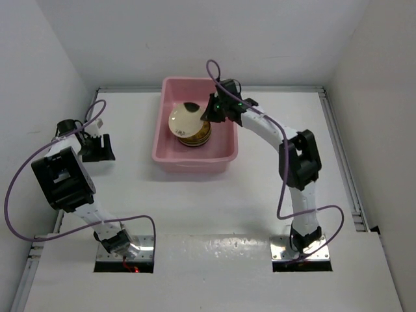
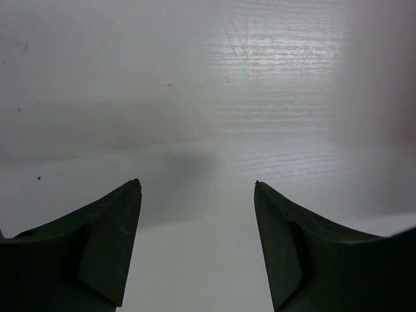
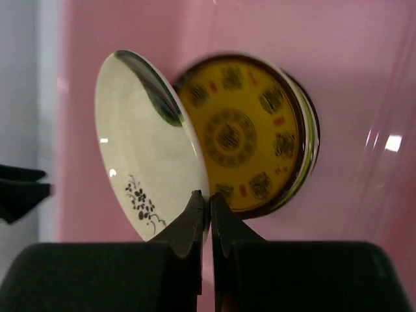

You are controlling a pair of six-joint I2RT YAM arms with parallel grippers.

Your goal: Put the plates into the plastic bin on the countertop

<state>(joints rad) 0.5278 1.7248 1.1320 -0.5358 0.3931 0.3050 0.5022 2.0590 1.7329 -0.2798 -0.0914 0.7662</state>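
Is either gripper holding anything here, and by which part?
The right gripper pinches the cream plate by its rim, tilted over the stack in the bin. The left gripper is open and holds nothing.

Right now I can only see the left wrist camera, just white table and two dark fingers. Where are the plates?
Observer: In a stack inside the pink bin at the back of the table, with a yellow patterned plate on top.
Child: Is the other arm doing anything?
Observer: Yes, the right gripper pinches a cream plate by its rim, tilted on edge over that stack.
Child: Is my gripper close to the bin?
Observer: No, the left gripper is over bare table, off to the left of the bin and apart from it.
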